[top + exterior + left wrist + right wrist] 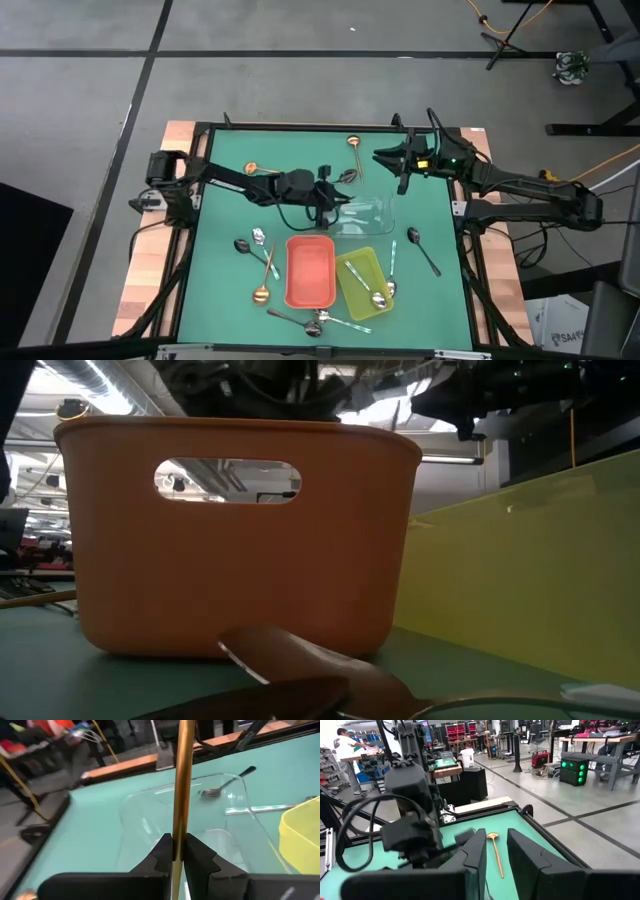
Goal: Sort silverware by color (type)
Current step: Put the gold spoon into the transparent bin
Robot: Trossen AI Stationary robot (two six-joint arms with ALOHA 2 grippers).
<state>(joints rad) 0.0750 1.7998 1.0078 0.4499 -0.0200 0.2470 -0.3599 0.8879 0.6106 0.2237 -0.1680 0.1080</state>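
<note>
My left gripper [176, 842] [335, 195] is shut on a copper-gold utensil [180, 775] and hovers over the clear tray [200, 820] [378, 215] at the table's middle. My right gripper [496, 845] [385, 158] is open and holds nothing. It hangs above the table's far side, close to a copper-gold spoon [496, 851] [353, 143] that lies flat by the far edge. Another copper-gold spoon [252, 168] lies at the far left. A black spoon [225, 785] lies beyond the clear tray. My left gripper pinches the copper-gold utensil's slim handle [177, 827] between its two fingers [162, 847], which lie across it. The handle runs on past the fingers on both sides, and both its ends are outside the wrist view. The utensil is lifted clear, above the clear tray.
The red tray [310, 272] [230, 530] and the yellow-green tray [355, 268] [540, 580] stand side by side at the near middle; a silver spoon [375, 297] lies in the yellow-green one. Several spoons lie left of and before the red tray, and a black spoon [422, 248] lies to the right.
</note>
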